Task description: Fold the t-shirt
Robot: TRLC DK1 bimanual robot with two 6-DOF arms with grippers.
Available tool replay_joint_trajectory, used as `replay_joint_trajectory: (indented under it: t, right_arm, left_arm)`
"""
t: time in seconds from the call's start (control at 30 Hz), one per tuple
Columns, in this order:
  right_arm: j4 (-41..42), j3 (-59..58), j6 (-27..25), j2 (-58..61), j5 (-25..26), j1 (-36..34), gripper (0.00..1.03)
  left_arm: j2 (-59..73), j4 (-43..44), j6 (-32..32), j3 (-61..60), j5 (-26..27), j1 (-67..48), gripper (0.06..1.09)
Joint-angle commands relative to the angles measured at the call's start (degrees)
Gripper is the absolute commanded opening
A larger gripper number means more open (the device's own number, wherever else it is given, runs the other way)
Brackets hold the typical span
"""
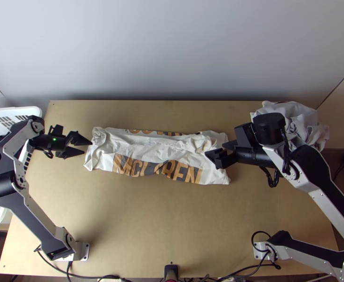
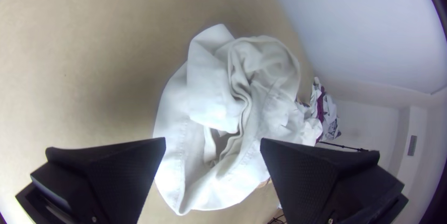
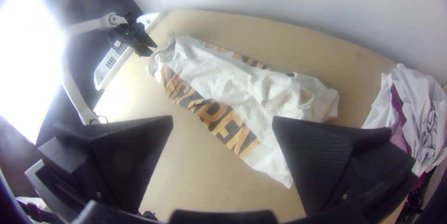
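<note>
Wall (image 1: 172, 51): pale, runs behind the far edge of the bench.
Bench (image 1: 162, 225): light wood, carries both arm bases near its front corners.
Right arm (image 1: 329, 188): leans out past the bench's right side, then back in toward the shirt.
Left arm (image 1: 35, 218): up along the left side, wrist bent inward over the bench.
Laundry basket (image 1: 28, 111): white, slotted sides, at the bench's left edge, partly behind the left arm.
T-shirt (image 1: 148, 149): on the bench, center, toward the far side. Long crumpled strip running left to right, layered, bunched at both ends. Left wrist view has the left-end bunch as a loose curl with an open gap in the folds.
Cloth pile (image 1: 294, 117): whitish, heaped at the far right corner, maroon piece (image 3: 398, 107) among it.
Right tool (image 1: 216, 150): fingers wide apart, clamped on nothing, at the shirt's right end. Contact: none.
Left tool (image 1: 87, 146): fingers wide apart, nothing clamped, at the shirt's left end. Contact: can't tell.
Lettering (image 1: 136, 165): orange-tan and dark, along the shirt's near edge; second, thinner strip at the far edge.
</note>
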Motion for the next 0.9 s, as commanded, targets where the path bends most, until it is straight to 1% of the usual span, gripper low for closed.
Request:
replay_joint_trajectory:
  t: [0.0,0.13,0.23,0.3,0.4,0.43,0.47,0.53,0.57,0.63,0.67,0.7,0.73,0.77,0.87]
  right_arm:
    - [-1.7,1.0,0.8,-0.9,0.1,0.4,0.99]
    - [-2.0,1.4,1.8,-1.0,0.1,0.6,0.99]
    - [-2.8,2.0,2.0,-1.1,0.1,0.6,0.99]
    - [-3.1,2.0,2.1,-1.3,0.1,0.5,0.99]
    - [-3.3,1.5,2.2,-1.6,0.1,0.5,0.99]
    - [-3.5,1.4,2.3,-1.6,0.1,0.6,0.99]
    - [-3.6,1.4,2.5,-1.6,0.1,0.6,0.99]
    - [-3.8,1.7,2.7,-1.6,0.0,0.6,0.99]
    - [-4.0,1.8,2.7,-1.6,0.1,0.6,0.99]
    - [-4.2,2.0,2.9,-1.7,0.0,0.6,0.99]
    - [-4.4,2.0,2.9,-1.8,0.0,0.6,0.99]
    - [-4.6,1.9,3.1,-2.0,0.0,0.6,0.99]
    - [-4.7,1.8,3.3,-2.2,0.0,0.6,0.99]
    - [-4.7,1.5,3.3,-2.3,0.0,0.6,0.99]
    - [-4.7,1.1,3.6,-2.8,0.0,0.6,0.99]
  left_arm:
    - [1.3,3.6,-1.7,-0.6,-0.1,-2.8,1.03]
    - [1.6,5.2,-1.8,-0.7,-0.3,-3.9,1.03]
    - [2.1,7.3,-2.5,-0.7,-1.9,-4.4,1.03]
    - [2.3,7.8,-2.6,-0.6,-1.9,-4.8,1.03]
    - [1.6,8.1,-1.8,-1.3,-2.1,-6.1,1.03]
    - [0.8,9.7,-1.8,-2.2,-2.1,-6.4,1.03]
    - [0.2,11.5,-2.2,-3.2,-2.6,-6.9,1.03]
    - [-0.3,13.3,-2.5,-4.3,-6.1,-8.3,0.97]
    - [-0.3,14.0,-2.5,-4.7,-7.0,-8.9,0.93]
    - [-0.7,15.3,-3.1,-5.5,-8.2,-9.3,0.75]
    - [-1.3,15.8,-3.9,-5.7,-8.2,-9.2,0.62]
    - [-2.3,17.0,-4.5,-6.4,-8.2,-9.2,0.45]
    - [-3.4,19.2,-5.2,-7.1,-8.0,-9.3,0.17]
    - [-3.7,18.8,-5.6,-6.7,-7.8,-9.8,0.15]
    - [-6.0,17.5,-5.5,-6.8,-7.7,-10.9,0.14]
